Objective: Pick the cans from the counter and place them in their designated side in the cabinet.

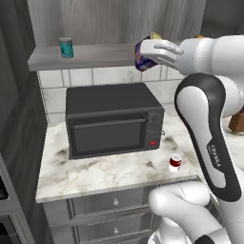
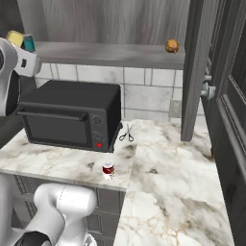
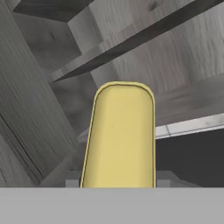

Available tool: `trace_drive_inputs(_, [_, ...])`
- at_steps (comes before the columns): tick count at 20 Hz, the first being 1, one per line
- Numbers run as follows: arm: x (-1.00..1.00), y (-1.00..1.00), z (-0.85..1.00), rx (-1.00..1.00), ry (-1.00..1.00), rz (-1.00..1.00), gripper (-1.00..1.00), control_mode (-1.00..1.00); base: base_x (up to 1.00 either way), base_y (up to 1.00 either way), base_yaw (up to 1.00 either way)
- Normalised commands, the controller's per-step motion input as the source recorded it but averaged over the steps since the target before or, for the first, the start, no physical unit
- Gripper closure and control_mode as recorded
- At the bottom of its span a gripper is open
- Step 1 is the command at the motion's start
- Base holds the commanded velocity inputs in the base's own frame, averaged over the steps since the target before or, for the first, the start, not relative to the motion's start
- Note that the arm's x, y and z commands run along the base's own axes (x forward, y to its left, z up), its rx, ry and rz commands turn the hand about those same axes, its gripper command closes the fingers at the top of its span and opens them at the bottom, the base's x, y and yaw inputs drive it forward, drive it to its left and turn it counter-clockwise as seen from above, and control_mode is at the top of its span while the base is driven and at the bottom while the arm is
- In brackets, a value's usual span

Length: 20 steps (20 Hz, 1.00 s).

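Note:
My gripper (image 1: 147, 53) is shut on the can with the yellow top and dark blue body (image 1: 141, 55), held tilted just in front of the right part of the cabinet shelf (image 1: 81, 58). In the hand view its yellow top (image 3: 120, 135) hides the fingertips, with the grey wood-grain cabinet behind. The right base view has the same yellow top (image 2: 14, 37) at the far left. The red can with white bands (image 1: 175, 163) (image 2: 108, 170) stands upright near the front edge of the marble counter (image 1: 95, 174), right of the microwave.
A teal can (image 1: 66, 47) (image 2: 30, 43) stands on the shelf's left end; a brown-orange lumpy food item (image 2: 172, 46) lies at its right end. A black microwave (image 1: 112, 119) fills the counter under the shelf. Scissors (image 2: 127, 133) lie beside it. An open cabinet door (image 2: 192, 72) juts out.

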Motion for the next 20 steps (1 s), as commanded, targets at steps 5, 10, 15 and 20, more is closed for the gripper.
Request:
trace_drive_inputs(5, [0.18,0.00,0.07,0.00,-0.01,0.00,1.00,-1.00,0.00,0.00,0.00])
trace_drive_inputs(10, [0.21,0.00,0.00,0.00,0.00,0.00,1.00,-1.00,0.00,0.00,0.00])
trace_drive_inputs(15, [0.20,0.01,0.01,0.00,0.00,0.00,1.00,-1.00,0.00,0.00,0.00])
trace_drive_inputs(20, [0.18,0.04,0.01,0.00,0.01,0.00,1.00,-1.00,0.00,0.00,0.00])
